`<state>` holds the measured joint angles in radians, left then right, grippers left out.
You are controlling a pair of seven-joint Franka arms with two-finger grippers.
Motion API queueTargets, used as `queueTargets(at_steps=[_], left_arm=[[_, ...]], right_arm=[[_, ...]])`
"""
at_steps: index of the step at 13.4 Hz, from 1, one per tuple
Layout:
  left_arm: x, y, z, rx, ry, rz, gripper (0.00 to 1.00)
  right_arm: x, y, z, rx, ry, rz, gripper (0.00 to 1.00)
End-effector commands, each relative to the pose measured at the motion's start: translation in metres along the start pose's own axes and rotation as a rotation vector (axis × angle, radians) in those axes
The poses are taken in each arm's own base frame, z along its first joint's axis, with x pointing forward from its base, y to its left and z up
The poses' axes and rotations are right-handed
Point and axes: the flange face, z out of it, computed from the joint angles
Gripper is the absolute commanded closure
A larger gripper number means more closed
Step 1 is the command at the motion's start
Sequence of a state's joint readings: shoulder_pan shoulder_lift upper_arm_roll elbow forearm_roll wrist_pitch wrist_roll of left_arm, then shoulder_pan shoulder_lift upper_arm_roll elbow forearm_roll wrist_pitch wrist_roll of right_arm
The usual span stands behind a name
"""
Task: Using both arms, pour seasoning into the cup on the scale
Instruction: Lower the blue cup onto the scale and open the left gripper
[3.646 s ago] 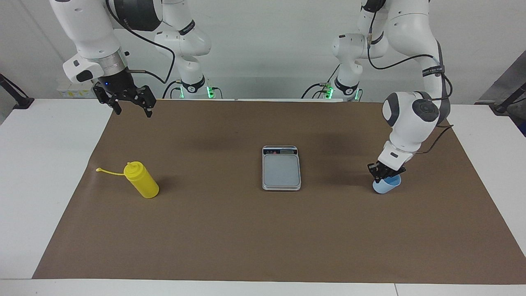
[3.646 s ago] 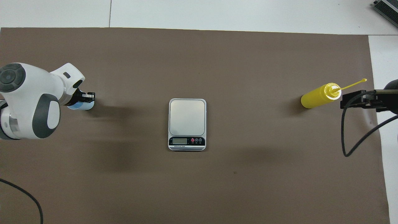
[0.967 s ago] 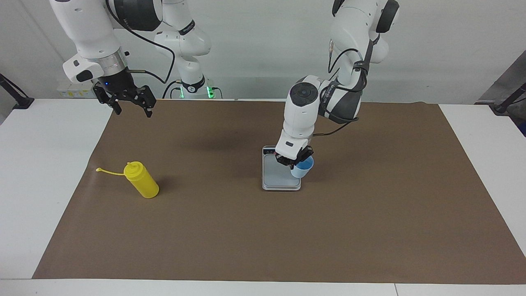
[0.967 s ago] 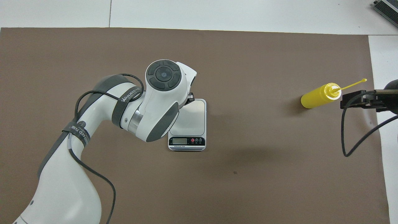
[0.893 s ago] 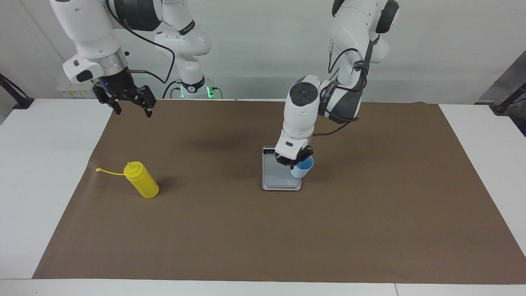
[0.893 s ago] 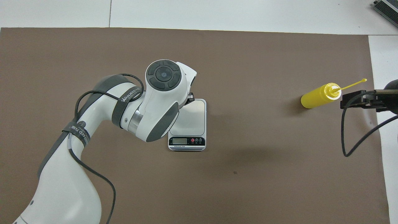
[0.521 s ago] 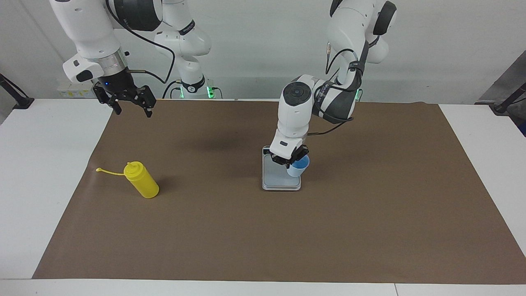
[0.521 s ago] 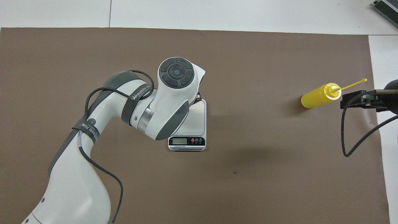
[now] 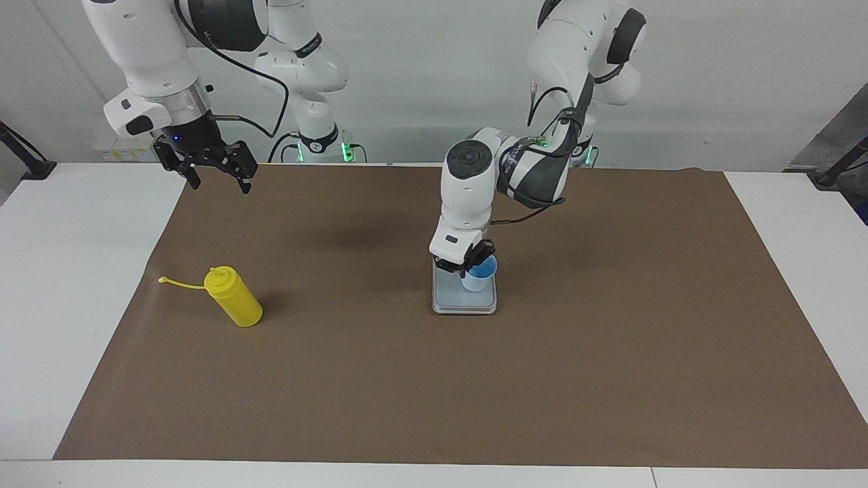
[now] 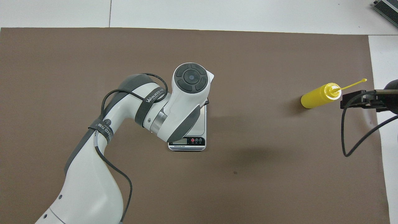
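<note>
The silver-grey scale lies in the middle of the brown mat, its display toward the robots. My left gripper is shut on the rim of the light-blue cup and holds it upright over the scale's platform; I cannot tell whether the cup touches it. In the overhead view the left arm hides the cup and the gripper. The yellow seasoning bottle stands at the right arm's end of the mat, its cap strap sticking out. My right gripper waits open in the air, over the mat's edge near that bottle.
The brown mat covers most of the white table. The right arm's black cable hangs over the mat's edge. A grey object lies at the table's corner farthest from the robots, at the right arm's end.
My left gripper has carried the cup from the left arm's end of the mat to above the scale, moving further over its platform in the last second. The right arm has not moved.
</note>
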<state>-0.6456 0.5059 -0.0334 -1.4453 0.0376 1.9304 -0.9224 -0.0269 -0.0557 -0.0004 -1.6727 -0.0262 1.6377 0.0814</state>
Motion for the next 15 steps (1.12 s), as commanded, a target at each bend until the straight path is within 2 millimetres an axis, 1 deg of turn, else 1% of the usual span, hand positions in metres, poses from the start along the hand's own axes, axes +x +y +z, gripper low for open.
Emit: queueTargets(at_steps=[1,8,9,12,14,15], left_arm=[[0.002,0.0064,-0.0041,0.015,0.024,-0.018,1.0],[-0.0036,0.0108,-0.001,0.012,0.028,-0.006,1.0],[-0.003,0.0119,-0.0027,-0.001,0.037,-0.006,1.0],[-0.0023,0.0113,0.0003,0.002,0.054,0.001,1.0],[-0.0017,0.0104,0.0011,0.003,0.053,0.001,0.93],[-0.0026,0.0109,0.0012,0.005,0.052,0.002,0.88]], right_arm=[[-0.0007,0.0009,-0.0003,0.01,-0.015,0.002,0.0],[-0.0006,0.0016,-0.0003,0.011,-0.016,0.004,0.0],[-0.0007,0.0007,-0.0003,0.011,-0.016,0.003,0.0],[-0.0007,0.0007,-0.0003,0.011,-0.016,0.003,0.0],[-0.0007,0.0007,-0.0003,0.011,-0.016,0.003,0.0],[-0.0007,0.0009,-0.0003,0.01,-0.015,0.002,0.0]])
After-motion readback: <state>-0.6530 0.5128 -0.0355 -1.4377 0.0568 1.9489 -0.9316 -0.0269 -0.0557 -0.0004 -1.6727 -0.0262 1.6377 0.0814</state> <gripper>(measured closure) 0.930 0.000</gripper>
